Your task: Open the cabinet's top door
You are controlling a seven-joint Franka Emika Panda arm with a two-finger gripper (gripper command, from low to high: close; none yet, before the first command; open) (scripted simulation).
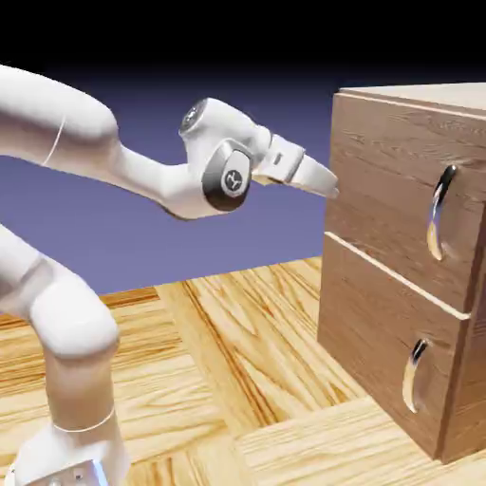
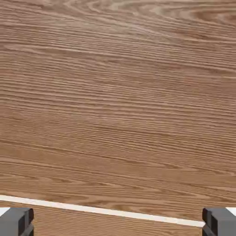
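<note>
Cabinet (image 1: pixel 408 256) at the exterior view's right on the wooden table (image 1: pixel 237 380), top door (image 1: pixel 399 190) looks shut.
One cabinet, two panels, two silver handles: upper handle (image 1: pixel 439 211), lower handle (image 1: pixel 414 375). Gripper (image 1: pixel 327 182) near the door's left edge, possibly touching, well apart from the upper handle. Hand view shows only wood grain and a pale seam (image 2: pixel 110 211), with both fingertips (image 2: pixel 16 221) spread wide, empty.

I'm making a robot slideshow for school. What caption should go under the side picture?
White robot arm points its open gripper at the closed top door of the wooden cabinet.
</note>
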